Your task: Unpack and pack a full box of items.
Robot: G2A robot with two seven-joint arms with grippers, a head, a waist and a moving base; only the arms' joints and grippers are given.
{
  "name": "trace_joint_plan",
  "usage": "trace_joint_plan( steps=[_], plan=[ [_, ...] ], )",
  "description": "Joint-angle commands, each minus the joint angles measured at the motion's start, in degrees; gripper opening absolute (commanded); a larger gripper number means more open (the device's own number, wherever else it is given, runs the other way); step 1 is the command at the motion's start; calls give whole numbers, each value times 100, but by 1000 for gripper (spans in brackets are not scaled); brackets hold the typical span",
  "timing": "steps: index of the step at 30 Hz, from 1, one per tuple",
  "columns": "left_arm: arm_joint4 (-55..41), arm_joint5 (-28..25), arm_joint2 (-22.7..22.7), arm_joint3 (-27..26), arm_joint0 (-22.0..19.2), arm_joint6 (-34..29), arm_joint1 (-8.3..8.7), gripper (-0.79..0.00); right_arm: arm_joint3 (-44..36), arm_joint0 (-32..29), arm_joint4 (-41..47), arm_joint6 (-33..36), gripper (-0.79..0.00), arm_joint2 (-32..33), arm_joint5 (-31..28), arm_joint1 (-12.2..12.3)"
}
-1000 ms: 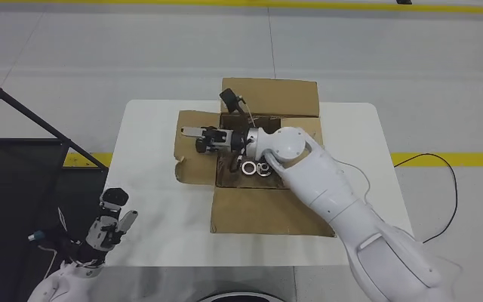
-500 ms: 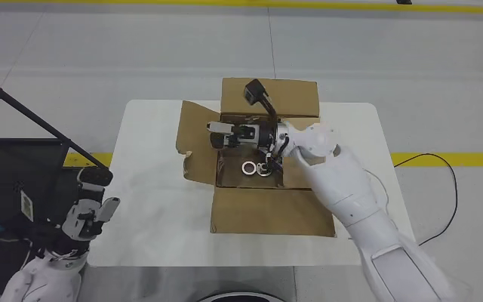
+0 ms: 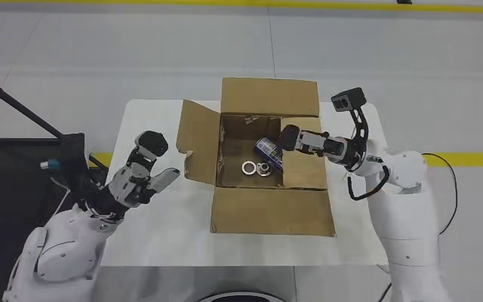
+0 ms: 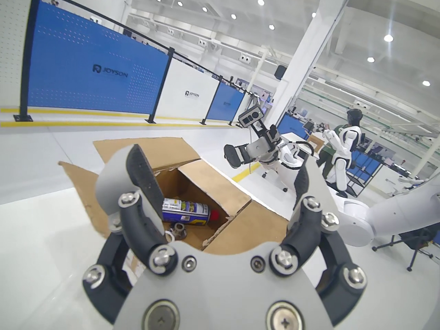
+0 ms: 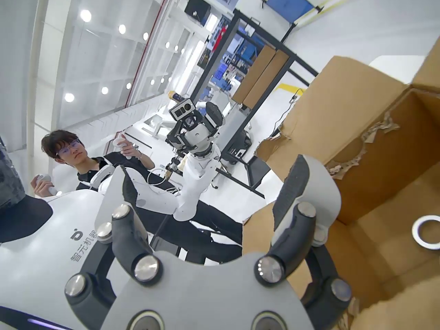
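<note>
As one box [image 3: 264, 215] gapes, one can [image 3: 266, 148] (blue) shows.

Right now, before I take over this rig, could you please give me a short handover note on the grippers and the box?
Left gripper: open, empty, above the table to the left of the box.
Right gripper: open, empty, at the box's right flap, near the edge of the opening.
Things: the spray can and the metal rings lie inside the box.
Done: three flaps are folded open.
Left: lift the can and rings out onto the table, then pack them back in.
</note>
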Motion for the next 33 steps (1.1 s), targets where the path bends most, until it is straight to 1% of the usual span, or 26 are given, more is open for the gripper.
trace_joint_plan(
  steps=[1, 4, 7, 10, 12, 13, 23, 25, 27, 31, 33],
  plan=[
    [116, 187, 493, 13, -469, -251, -5, 0, -62, -253, 90, 11, 0, 459, -29, 75],
    [348, 451, 1188, 105, -1054, -550, -32, 0, -14, -532, 247, 46, 0, 946, -96, 164],
    [552, 697, 1920, 308, -1641, -764, -88, 0, 162, -742, 397, 109, 0, 1366, -199, 244],
    [922, 1023, 2614, 569, -2207, -950, -164, 0, 421, -859, 586, 182, 0, 1682, -296, 309],
    [1256, 1265, 2991, 737, -2537, -1059, -215, 0, 615, -887, 731, 250, 0, 1830, -346, 347],
    [1317, 1309, 3043, 760, -2584, -1070, -223, 0, 721, -890, 776, 257, 0, 1895, -371, 365],
    [1306, 1343, 3040, 787, -2562, -1052, -224, 0, 721, -890, 776, 257, 0, 1895, -371, 365],
    [1304, 1548, 3072, 939, -2515, -1067, -231, 0, 721, -890, 776, 257, 0, 1895, -371, 365],
    [1260, 1867, 3176, 1099, -2603, -1192, -256, 0, 721, -890, 776, 257, 0, 1895, -371, 365],
    [1237, 2316, 3492, 1390, -2967, -1641, -318, 0, 721, -890, 776, 257, 0, 1895, -371, 365],
    [1088, 2608, 3702, 1649, -3265, -1936, -375, 0, 721, -890, 776, 257, 0, 1895, -371, 365]
  ],
)
